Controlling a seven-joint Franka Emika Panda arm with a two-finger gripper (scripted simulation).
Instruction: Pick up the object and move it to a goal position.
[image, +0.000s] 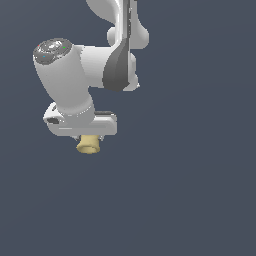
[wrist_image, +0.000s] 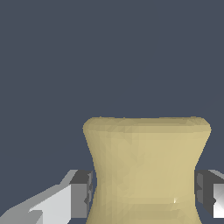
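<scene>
The pale yellow-tan spool-shaped object (image: 89, 144) pokes out below the white hand of the arm, held in the air over the plain dark surface. In the wrist view the object (wrist_image: 146, 170) fills the space between the two fingers, waisted in the middle with a flared end facing away. My gripper (image: 90, 139) is shut on it; one grey finger pad (wrist_image: 82, 192) presses one side of its waist and the other pad (wrist_image: 202, 189) the opposite side. The fingertips are mostly hidden by the hand in the exterior view.
The white arm links (image: 85, 65) rise above the hand toward the top of the exterior view. A uniform dark grey-blue surface (image: 190, 190) surrounds everything. No goal marker shows.
</scene>
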